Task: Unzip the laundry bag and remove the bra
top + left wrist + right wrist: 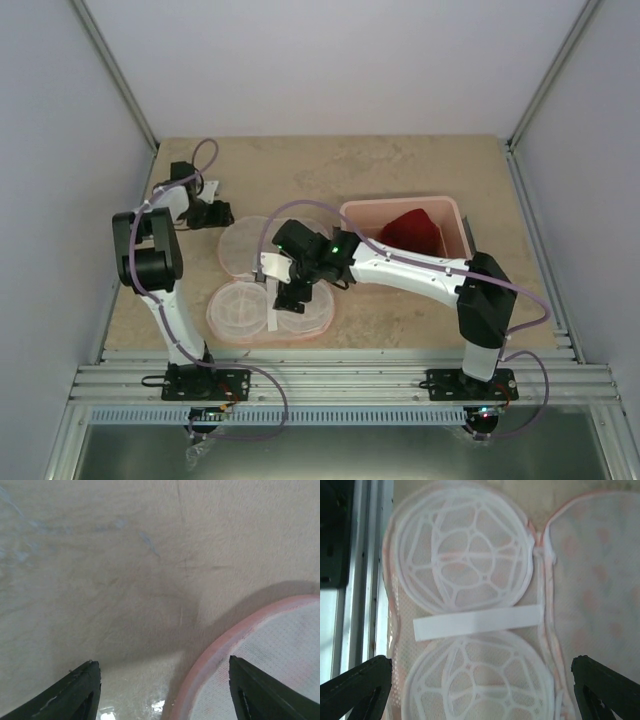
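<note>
The laundry bag (240, 312) lies unzipped and spread flat at the table's left centre. Its near half shows two white lattice domes (465, 555) with a white strap (477, 621) between them. The printed lid half (600, 580) lies beside them. The dark red bra (410, 230) sits apart from the bag, in the pink tub (400, 205) on the right. My right gripper (292, 296) (480, 659) hovers open over the near half, holding nothing. My left gripper (222, 214) (161, 661) is open at the far half's left edge. The pink zip rim (220, 650) lies below, between its fingers.
The pink tub stands at the right rear of the table, close to the right arm's forearm. The aluminium rail (340, 380) runs along the near edge, just beyond the bag's near side. Grey walls (60, 150) enclose the table on the left, right and rear.
</note>
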